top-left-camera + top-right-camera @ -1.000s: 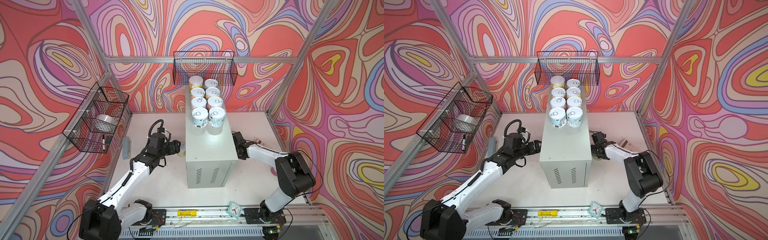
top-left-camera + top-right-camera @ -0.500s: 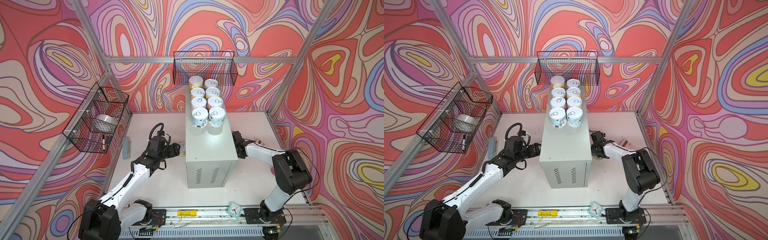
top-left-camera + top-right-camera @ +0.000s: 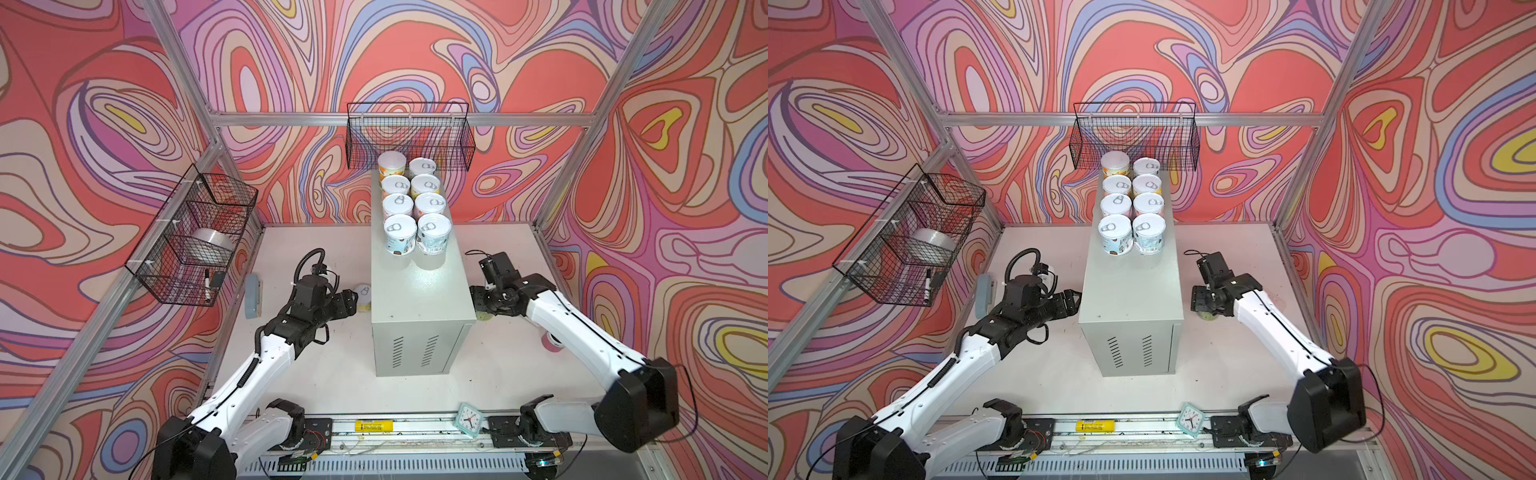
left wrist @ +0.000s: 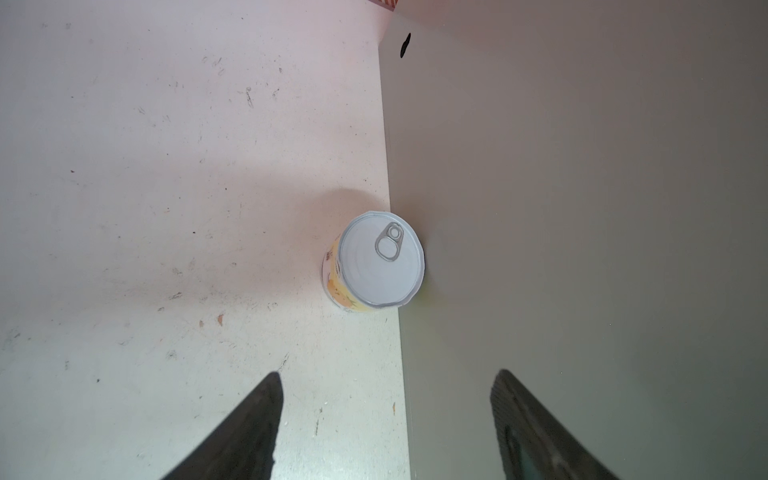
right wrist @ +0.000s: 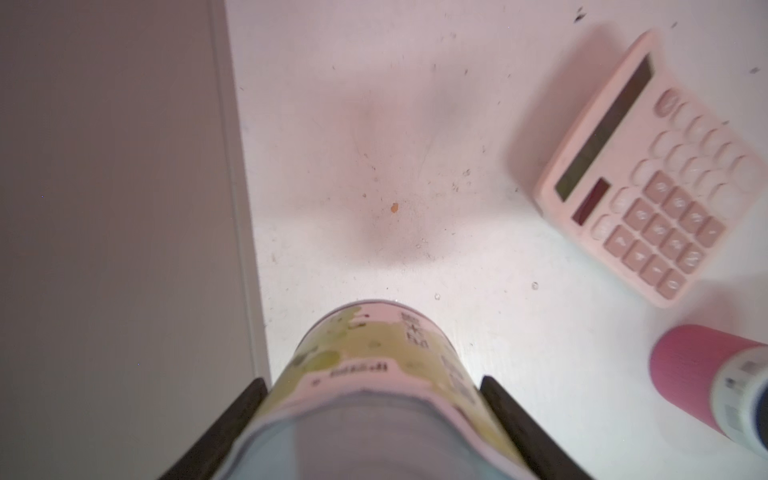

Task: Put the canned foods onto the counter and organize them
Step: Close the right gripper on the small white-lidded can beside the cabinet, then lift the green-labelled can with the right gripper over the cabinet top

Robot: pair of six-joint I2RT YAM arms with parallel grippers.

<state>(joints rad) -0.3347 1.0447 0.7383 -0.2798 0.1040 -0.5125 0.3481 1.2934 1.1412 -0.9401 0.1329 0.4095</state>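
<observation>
I am seeing eight canned foods (image 3: pixel 400 232) standing upright in two columns of four at the 12 o'clock end of the counter (image 3: pixel 419 291), packed just beside one another; the rest of the glossy top is lying bare toward 6 o'clock. A yellow-labelled can (image 4: pixel 380 262) is standing upright on the table (image 3: pixel 316 249), against the counter's 9 o'clock wall; my left gripper (image 4: pixel 388 374) is hovering just short of it with its fingers spread apart, gripping nothing. At the counter's 3 o'clock side a green-labelled can (image 5: pixel 374 374) is sitting between the fingers of my right gripper (image 5: pixel 372 379), which is clamping it on both flanks; whether its base is touching the table I cannot tell. A pink calculator (image 5: pixel 648 166) is lying flat near that can; a pink cylinder (image 3: pixel 550 341) is showing at about 4 o'clock from the counter, partly hidden under the right arm.
</observation>
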